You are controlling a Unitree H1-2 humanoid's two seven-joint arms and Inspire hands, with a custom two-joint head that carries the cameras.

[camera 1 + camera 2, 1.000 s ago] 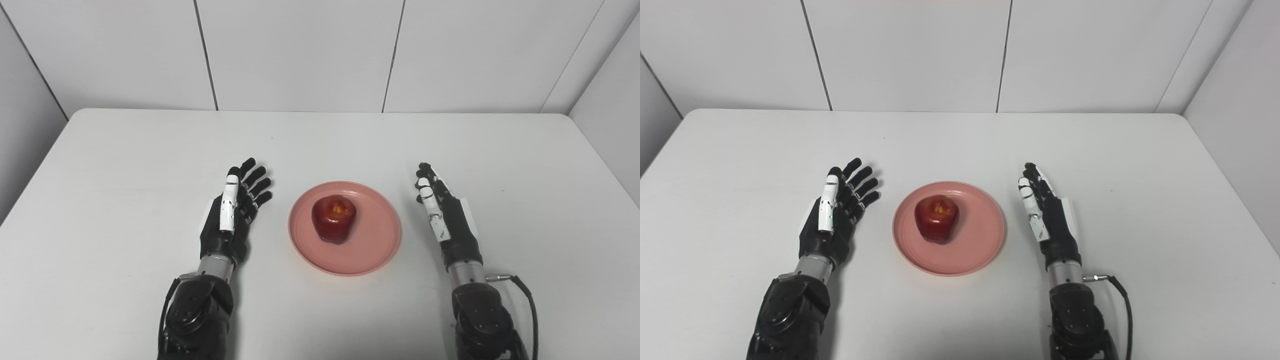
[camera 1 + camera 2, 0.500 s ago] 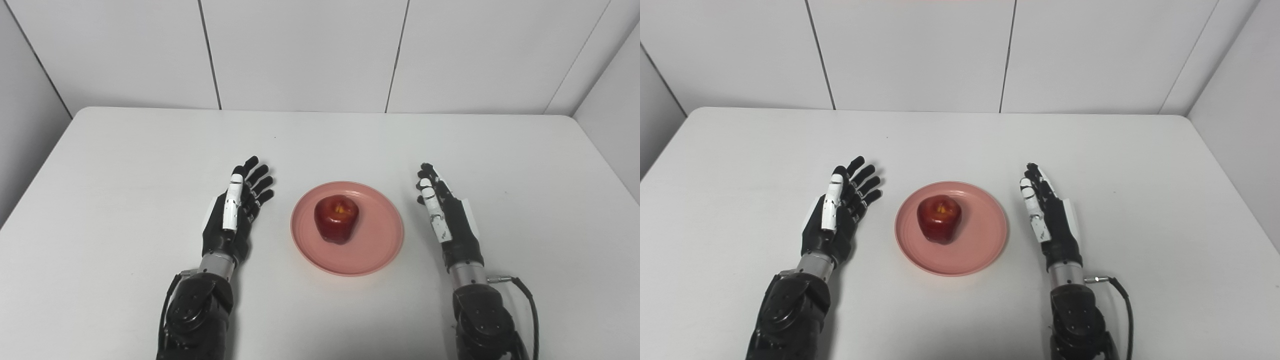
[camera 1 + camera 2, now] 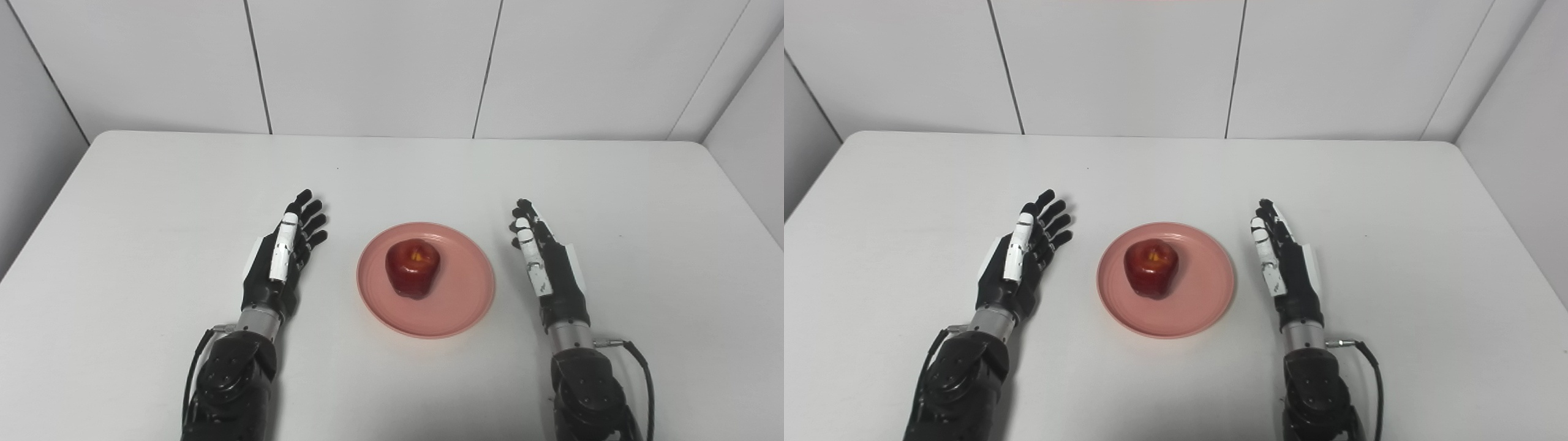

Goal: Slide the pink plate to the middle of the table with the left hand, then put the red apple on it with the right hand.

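A pink plate (image 3: 456,312) lies near the middle of the white table, and a red apple (image 3: 412,267) stands on it, slightly left of the plate's centre. My left hand (image 3: 278,263) rests to the left of the plate, open, fingers spread and pointing away from me, a hand's width clear of the rim. On the other side my right hand (image 3: 547,266) is open too, fingers straight, close to the plate's right rim without touching it. Neither hand holds anything.
The white table (image 3: 153,184) ends at a white panelled wall behind and at side walls left and right. A black cable (image 3: 640,367) loops from my right wrist near the front edge.
My left hand has drawn a little to the left, away from the plate. The camera shifted slightly at first. Plate, apple and right hand stay put.
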